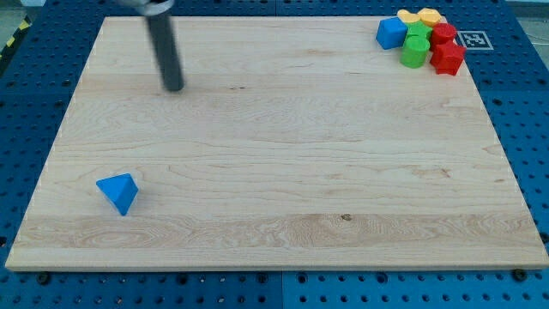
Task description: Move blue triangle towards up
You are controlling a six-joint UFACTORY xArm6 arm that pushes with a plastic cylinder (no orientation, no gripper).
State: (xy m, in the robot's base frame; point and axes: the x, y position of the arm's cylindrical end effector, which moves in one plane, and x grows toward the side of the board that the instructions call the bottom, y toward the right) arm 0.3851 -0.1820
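The small blue plastic triangle block (118, 192) lies on the wooden table (283, 154), well down the view from my tip (174, 87), slightly to the view's left. It looks light and slippery; push its lower edge centrally. The arm carries no gripper.

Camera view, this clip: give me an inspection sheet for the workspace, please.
Surface: wooden board, flat.
Job's things: blue triangle near the view's bottom left, alone.
Clutter: blue block, yellow blocks, green blocks and red blocks bunched at the view's top right.
Grippers: none; my tip sits well up the view from the blue triangle, slightly right, apart from it.
Cables: nothing seen.
Surroundings: blue perforated table; marker tag.
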